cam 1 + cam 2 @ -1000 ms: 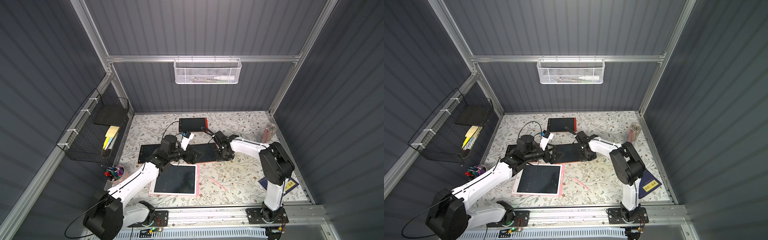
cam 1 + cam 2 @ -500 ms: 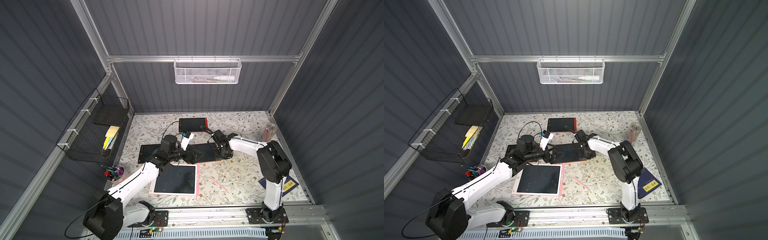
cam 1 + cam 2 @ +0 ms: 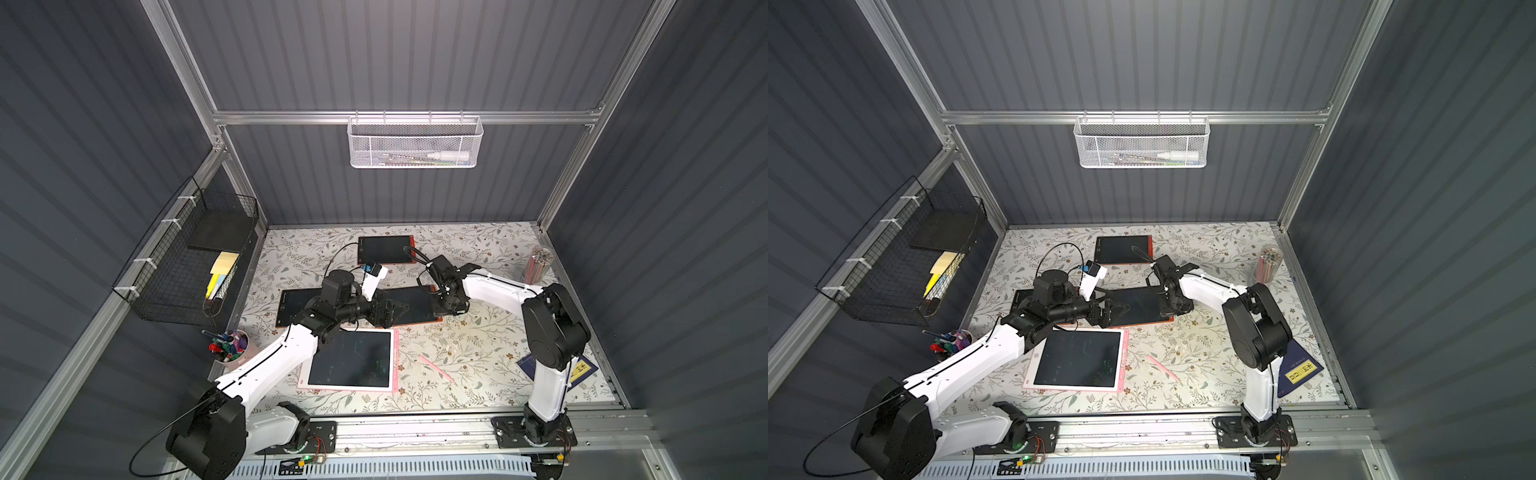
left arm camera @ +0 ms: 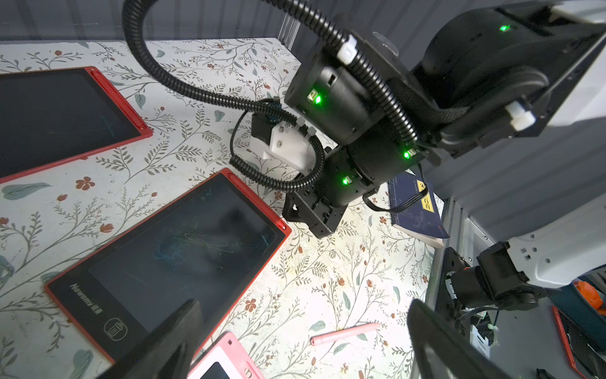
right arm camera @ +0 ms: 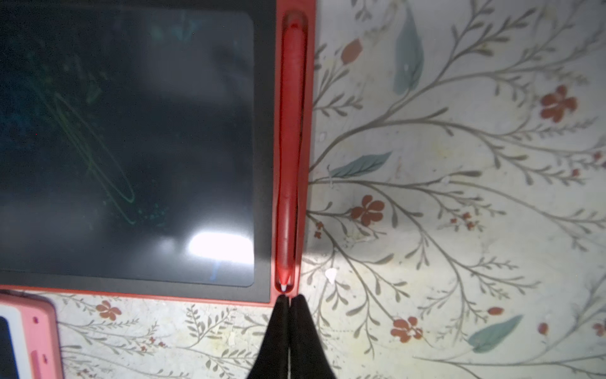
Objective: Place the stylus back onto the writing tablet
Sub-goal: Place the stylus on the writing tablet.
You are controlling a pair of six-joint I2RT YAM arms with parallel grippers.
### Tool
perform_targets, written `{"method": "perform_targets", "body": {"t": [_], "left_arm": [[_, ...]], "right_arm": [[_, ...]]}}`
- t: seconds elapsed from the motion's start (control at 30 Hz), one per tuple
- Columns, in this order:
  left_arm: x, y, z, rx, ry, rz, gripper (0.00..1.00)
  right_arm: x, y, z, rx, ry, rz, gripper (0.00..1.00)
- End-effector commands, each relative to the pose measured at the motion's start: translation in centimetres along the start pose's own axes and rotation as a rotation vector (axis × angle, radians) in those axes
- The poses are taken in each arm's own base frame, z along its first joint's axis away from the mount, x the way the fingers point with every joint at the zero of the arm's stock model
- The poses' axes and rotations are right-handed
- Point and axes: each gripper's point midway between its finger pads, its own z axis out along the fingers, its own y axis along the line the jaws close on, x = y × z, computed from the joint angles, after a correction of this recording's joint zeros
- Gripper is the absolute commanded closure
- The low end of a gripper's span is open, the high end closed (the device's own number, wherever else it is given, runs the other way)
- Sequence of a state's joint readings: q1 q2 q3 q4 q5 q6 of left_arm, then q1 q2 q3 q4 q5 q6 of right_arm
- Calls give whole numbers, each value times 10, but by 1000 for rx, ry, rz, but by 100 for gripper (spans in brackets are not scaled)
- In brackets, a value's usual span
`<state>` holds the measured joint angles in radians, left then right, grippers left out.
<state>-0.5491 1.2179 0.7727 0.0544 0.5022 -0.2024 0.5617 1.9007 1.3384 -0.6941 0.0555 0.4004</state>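
Now I see red, white-tipped stylus [image 5: 290,147] lying in tablet [image 5: 131,131] edge groove; right gripper [image 5: 289,302] pinched together, left gripper [image 4: 303,305] splayed.

1. We find the stylus [image 5: 290,147] lying in the edge slot of the middle tablet [image 5: 131,131], mid-way across the worktop [image 3: 478,353].
2. A back tablet [image 3: 384,249] lies by the rear edge, and a front tablet [image 3: 353,363] near the front edge.
3. A loose pen [image 3: 434,368] lies right of the front tablet.
4. A booklet [image 3: 1300,370] sits at the front right corner.
5. Left of the middle tablet lies what we take for a fourth tablet [image 3: 297,307], partly hidden.
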Motion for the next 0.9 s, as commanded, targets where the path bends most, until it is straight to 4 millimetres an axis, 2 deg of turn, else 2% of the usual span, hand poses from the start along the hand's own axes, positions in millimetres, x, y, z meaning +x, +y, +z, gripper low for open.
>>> {"method": "perform_targets", "body": {"t": [0.0, 0.2, 0.33, 0.87], "left_arm": [[4, -2, 1, 17, 5, 6, 1], [3, -2, 0, 17, 3, 8, 1], [4, -2, 0, 17, 4, 7, 1], [4, -2, 0, 15, 5, 5, 1]], "right_arm": [[-17, -2, -10, -1, -29, 5, 92], [-38, -1, -1, 12, -36, 10, 92], [-43, -1, 10, 17, -26, 12, 92], [-29, -8, 42, 60, 50, 1, 93]]}}
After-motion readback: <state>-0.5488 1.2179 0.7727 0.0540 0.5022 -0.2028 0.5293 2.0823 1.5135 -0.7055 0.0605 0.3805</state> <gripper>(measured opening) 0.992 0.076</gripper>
